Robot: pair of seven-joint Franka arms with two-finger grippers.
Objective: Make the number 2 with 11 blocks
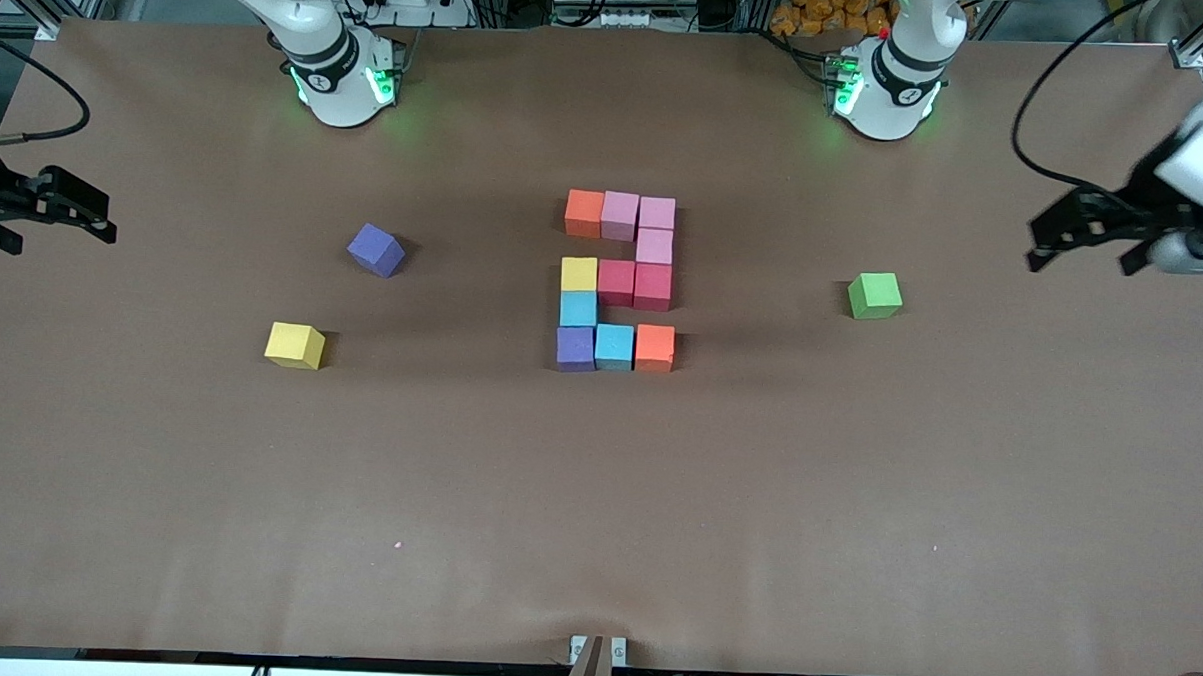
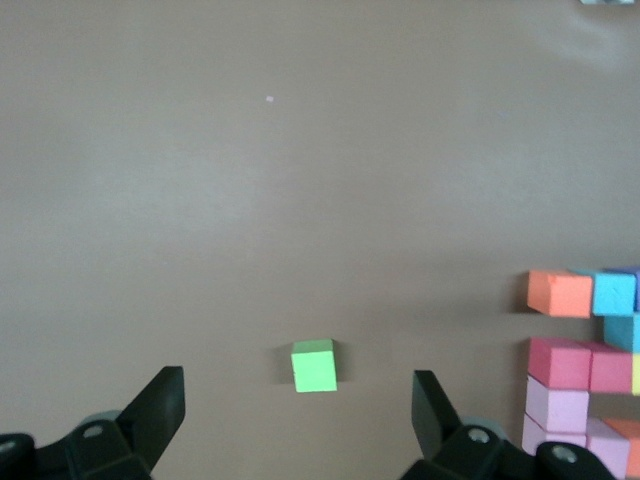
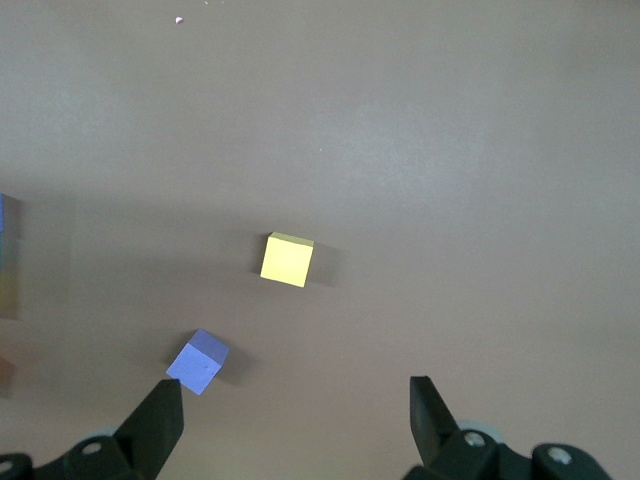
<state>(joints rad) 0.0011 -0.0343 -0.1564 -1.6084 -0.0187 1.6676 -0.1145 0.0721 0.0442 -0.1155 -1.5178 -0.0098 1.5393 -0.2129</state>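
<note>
Two grippers for your record: left gripper (image 1: 1085,245), jaws spread and empty, at the frame's right edge; right gripper (image 1: 61,211), likewise released, at the left edge. Only the right one waits; the left is moving.

Eleven blocks (image 1: 617,280) sit mid-frame as the number 2 (image 1: 655,248), complete by my count. Spare yellow cube (image 1: 295,345), purple cube (image 1: 375,249) and green cube (image 1: 874,295) lie apart.

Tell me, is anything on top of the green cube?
No. The green cube sits alone on the brown table, its top bare. Its underside rests on the table, so that face is hidden.
</note>
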